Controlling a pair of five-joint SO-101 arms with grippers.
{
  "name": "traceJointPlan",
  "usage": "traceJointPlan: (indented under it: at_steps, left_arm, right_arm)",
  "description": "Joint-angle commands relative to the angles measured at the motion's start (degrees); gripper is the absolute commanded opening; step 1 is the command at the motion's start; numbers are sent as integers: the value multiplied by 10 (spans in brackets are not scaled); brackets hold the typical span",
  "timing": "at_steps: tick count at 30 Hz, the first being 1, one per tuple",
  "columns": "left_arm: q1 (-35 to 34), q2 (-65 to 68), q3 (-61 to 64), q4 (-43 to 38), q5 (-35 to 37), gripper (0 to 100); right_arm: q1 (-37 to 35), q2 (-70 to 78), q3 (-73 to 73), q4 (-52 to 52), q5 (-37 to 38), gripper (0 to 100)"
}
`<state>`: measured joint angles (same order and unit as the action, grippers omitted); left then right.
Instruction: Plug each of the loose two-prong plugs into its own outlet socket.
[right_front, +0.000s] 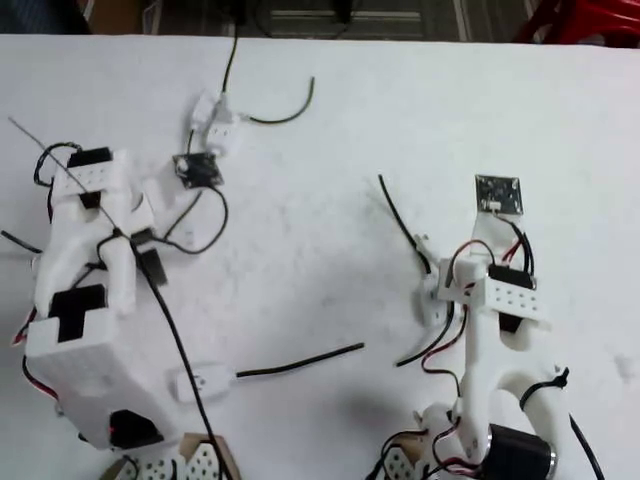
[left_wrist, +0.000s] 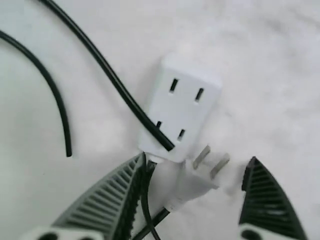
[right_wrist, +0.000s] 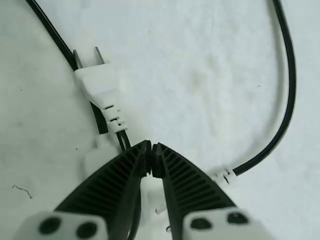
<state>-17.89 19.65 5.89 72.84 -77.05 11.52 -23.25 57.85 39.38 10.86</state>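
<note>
A white outlet block (left_wrist: 182, 107) with two pairs of slots lies flat on the white table. A black cable (left_wrist: 125, 95) crosses over one edge of it. A white two-prong plug (left_wrist: 192, 182) lies right beside the block, prongs bare and outside the slots. My left gripper (left_wrist: 197, 160) is open, one finger on each side of this plug. In the high view the block and plug (right_front: 215, 118) sit at the far left. My right gripper (right_wrist: 151, 150) is shut, with another white plug (right_wrist: 97, 82) lying just ahead of it, its cable passing under the fingertips.
A third white plug body (right_front: 200, 382) with a black cable (right_front: 300, 360) lies at the near centre-left. More loose cable (right_wrist: 287, 90) curves past the right gripper. The left arm (right_front: 90, 250) and right arm (right_front: 495, 330) stand at the near edge, with open table between them.
</note>
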Motion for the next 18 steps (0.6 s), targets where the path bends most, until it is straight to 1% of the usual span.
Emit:
traceJointPlan:
  at_steps: [1,8,12,16,18]
  left_arm:
    - [30,-28,-24,4,-25,313]
    - [63,-8,-20,2,-25,312]
    - [66,-4,-25,3,-25,312]
    - [65,-45,-25,12,-21,316]
    - [67,-80,-25,31,-9,317]
  right_arm:
    - [-7,-16,-4,-10,4,22]
    - [-7,-16,-4,-10,4,22]
    - [-7,-16,-4,-10,4,22]
    - [-7,-16,-4,-10,4,22]
    - [-7,-16,-4,-10,4,22]
